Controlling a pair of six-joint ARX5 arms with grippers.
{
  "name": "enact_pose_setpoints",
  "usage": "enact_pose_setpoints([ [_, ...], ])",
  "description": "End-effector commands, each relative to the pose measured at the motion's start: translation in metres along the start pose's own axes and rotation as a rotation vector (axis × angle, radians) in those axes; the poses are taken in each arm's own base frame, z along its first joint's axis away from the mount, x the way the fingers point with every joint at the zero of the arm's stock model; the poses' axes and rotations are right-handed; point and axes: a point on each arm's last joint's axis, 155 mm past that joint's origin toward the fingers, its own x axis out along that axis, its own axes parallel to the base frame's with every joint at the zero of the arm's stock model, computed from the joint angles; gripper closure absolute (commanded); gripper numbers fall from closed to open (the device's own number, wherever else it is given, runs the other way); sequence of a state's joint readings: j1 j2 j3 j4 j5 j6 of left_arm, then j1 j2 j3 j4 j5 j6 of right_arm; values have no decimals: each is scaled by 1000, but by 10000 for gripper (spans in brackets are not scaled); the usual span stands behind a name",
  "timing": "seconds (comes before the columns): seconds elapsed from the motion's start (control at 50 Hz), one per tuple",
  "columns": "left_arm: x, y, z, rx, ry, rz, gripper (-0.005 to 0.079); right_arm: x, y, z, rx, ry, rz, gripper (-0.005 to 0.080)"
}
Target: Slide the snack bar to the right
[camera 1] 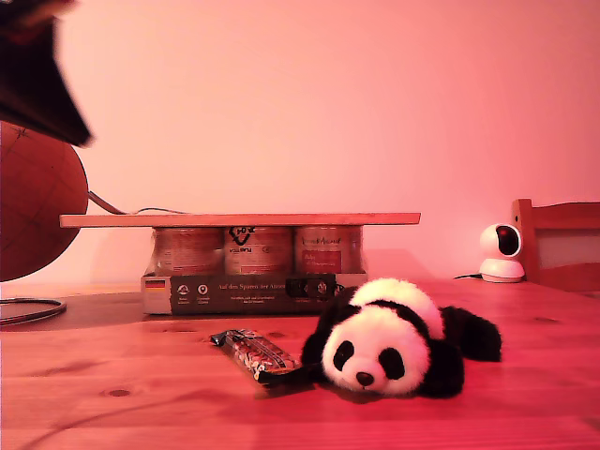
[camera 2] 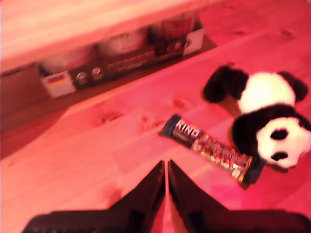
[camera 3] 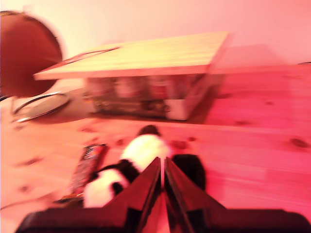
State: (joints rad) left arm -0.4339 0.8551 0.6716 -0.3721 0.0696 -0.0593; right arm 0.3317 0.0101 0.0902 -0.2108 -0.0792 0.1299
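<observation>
The wooden table (camera 1: 525, 375) carries everything. At its back a flat wooden board (camera 1: 239, 219) lies on top of jars (camera 1: 258, 249) that sit in a dark boxed tray (camera 1: 248, 293) with white lettering, well beyond both of my hands. A plush panda (camera 1: 394, 342) lies belly-down nearer the front, directly ahead of and below my second hand (camera 3: 162, 167), whose fingers are pressed together with only a hairline slit between them, gripping nothing. The snack bar (camera 2: 211, 149) (dark wrapper, white letters at one crimped end) lies flat on the table at a slant, its other end touching the panda's head; it sits just ahead of my first hand (camera 2: 167, 170), a little off to the panda's side. That hand is likewise closed tight and empty, raised clear of the table.
</observation>
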Motion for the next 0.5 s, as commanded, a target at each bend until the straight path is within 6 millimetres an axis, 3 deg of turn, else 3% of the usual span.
enact_pose_setpoints([
  [0.0, -8, 5, 2, -2, -53, 13, 762, -1, -3, 7, 1, -14, -6, 764],
  [0.18, -24, 20, -7, -55, -142, 54, 762, -6, -11, 22, -4, -49, -17, 764],
  [0.48, -48, 44, -22, -152, -263, 133, 762, -7, -11, 18, 4, -27, 10, 764],
])
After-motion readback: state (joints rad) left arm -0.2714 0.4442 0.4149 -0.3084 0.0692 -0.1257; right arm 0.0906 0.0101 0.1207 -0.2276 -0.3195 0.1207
